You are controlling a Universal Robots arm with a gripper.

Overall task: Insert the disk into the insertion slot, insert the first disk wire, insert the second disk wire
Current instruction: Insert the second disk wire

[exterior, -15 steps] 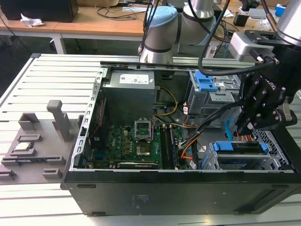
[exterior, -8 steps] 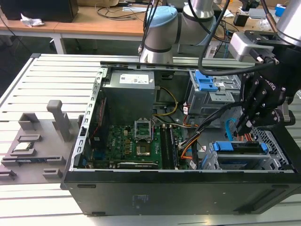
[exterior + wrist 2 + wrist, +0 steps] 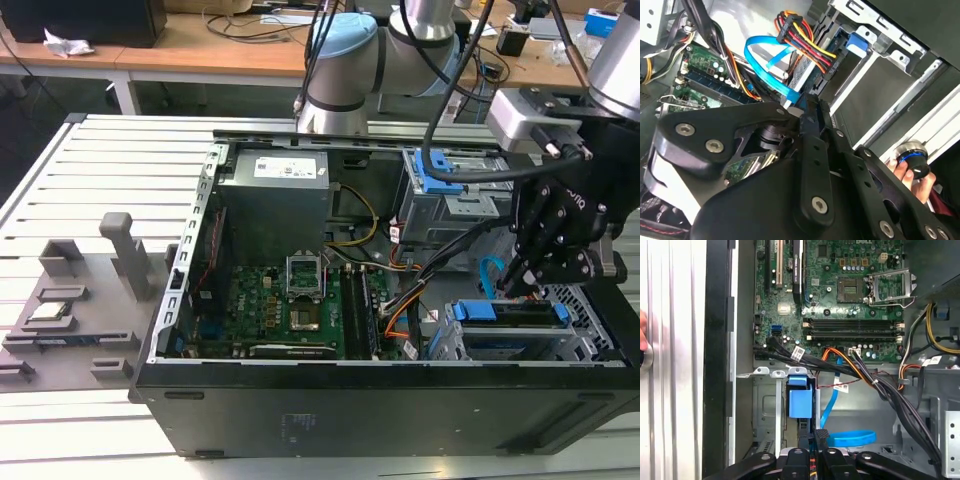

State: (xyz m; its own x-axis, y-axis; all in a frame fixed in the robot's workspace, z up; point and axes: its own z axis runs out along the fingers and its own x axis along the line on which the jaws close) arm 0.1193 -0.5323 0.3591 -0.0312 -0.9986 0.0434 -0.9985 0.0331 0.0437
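Thin flat light-blue cable [image 3: 852, 438] loops beside my black gripper [image 3: 517, 283], pinched shut on its plug end at the edge of the blue-framed silver disk [image 3: 508, 312]. The disk sits in the low perforated silver cage [image 3: 592, 312]. Beyond, black cable bundles [image 3: 890, 395] crowd the gap.

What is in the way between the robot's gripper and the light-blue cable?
Nothing visible. In the second wrist view the gripper looks closed right on the plug end of the light-blue cable, with no other wire or part between them.

Blue second disk wire [image 3: 767, 75] beside gripper [image 3: 799, 111]
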